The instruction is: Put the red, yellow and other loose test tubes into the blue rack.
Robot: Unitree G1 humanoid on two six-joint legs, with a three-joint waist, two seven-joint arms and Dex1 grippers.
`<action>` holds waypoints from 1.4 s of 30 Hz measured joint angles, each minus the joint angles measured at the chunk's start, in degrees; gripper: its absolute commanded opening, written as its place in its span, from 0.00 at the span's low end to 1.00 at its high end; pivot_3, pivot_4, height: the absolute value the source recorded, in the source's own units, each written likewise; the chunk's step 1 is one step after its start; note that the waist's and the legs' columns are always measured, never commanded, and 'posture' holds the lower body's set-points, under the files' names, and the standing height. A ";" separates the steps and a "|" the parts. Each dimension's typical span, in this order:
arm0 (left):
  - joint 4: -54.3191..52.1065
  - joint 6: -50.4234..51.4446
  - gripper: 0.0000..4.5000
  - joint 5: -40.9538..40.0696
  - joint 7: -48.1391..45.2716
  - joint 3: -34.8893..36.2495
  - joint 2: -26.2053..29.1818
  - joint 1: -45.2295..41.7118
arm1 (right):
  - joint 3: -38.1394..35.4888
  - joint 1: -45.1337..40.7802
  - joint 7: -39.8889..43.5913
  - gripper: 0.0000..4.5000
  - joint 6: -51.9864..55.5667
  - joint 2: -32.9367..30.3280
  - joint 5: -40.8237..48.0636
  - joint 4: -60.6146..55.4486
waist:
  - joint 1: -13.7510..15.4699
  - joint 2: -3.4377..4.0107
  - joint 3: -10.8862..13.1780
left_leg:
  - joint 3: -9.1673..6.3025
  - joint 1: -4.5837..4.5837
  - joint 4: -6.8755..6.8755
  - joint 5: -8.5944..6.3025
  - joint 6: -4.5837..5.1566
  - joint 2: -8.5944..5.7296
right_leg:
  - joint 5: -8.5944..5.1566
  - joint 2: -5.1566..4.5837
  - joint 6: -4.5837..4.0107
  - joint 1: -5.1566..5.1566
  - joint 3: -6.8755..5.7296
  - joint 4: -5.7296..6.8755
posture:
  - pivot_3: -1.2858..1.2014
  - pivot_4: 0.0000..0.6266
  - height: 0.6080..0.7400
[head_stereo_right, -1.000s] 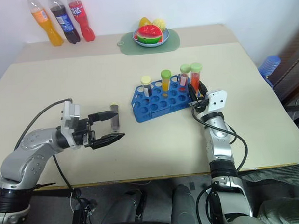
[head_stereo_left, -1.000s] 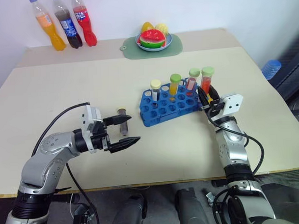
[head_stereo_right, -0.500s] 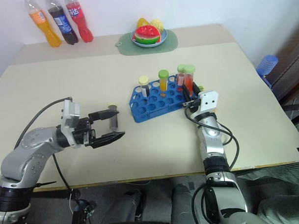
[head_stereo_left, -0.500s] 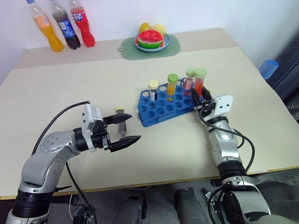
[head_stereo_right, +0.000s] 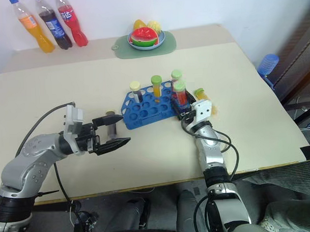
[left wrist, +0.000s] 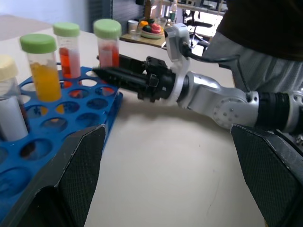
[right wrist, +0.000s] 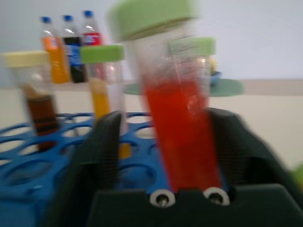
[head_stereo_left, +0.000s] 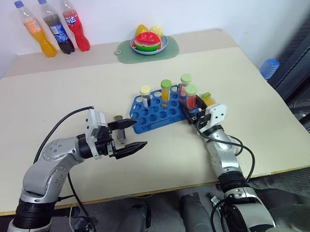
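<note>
The blue rack (head_stereo_left: 150, 118) sits mid-table and holds a pale-capped tube (head_stereo_left: 145, 94), a yellow-orange tube (head_stereo_left: 166, 90) and a red tube (head_stereo_left: 185, 84). A second red tube with a green cap (head_stereo_left: 190, 96) stands tilted at the rack's right end. My right gripper (head_stereo_left: 191, 110) is open around this tube (right wrist: 182, 127), with a gap showing on one side. A dark brown tube (head_stereo_left: 118, 133) lies on the table left of the rack. My left gripper (head_stereo_left: 140, 133) is open and level, and the brown tube lies beneath its upper finger.
Three soda bottles (head_stereo_left: 53, 33) stand at the far left corner. A blue plate of fruit (head_stereo_left: 148, 42) rests on a green mat at the back. A small yellow-green item (head_stereo_left: 207, 98) lies beside my right wrist. A blue object (head_stereo_left: 269, 68) sits beyond the table's right edge.
The camera has shifted. My right gripper carried the red tube left to the rack's right end and its fingers have spread. The left arm and brown tube stayed put.
</note>
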 measured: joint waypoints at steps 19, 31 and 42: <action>2.03 -0.42 0.97 1.02 -0.32 -2.69 -2.98 -1.52 | -4.86 15.06 -1.09 0.99 40.23 -22.58 1.23 -47.02 | 2.16 -0.03 0.02 | 0.15 -0.09 0.29 -0.29 0.43 -0.01 | 0.02 -0.01 -0.02 0.06 0.11 -0.05 | 0.52 0.24 1.00; 5.03 -0.76 0.97 1.83 -2.70 -5.25 -4.96 -4.22 | -3.49 -10.98 8.53 0.99 96.01 -48.33 18.17 -33.15 | 1.89 -0.13 0.03 | 0.54 -0.14 0.35 -0.37 0.59 0.09 | 0.09 -0.02 -0.07 0.17 0.09 -0.51 | 0.52 0.24 1.00; 2.33 -0.60 0.97 2.16 -1.42 -4.15 -4.30 -0.52 | 17.64 -36.25 22.51 0.99 82.09 -40.30 4.35 10.94 | 1.69 -0.14 0.05 | 0.59 -0.35 0.31 -0.38 0.47 0.10 | 0.20 -0.04 0.11 0.01 0.17 -0.81 | 0.52 0.24 1.00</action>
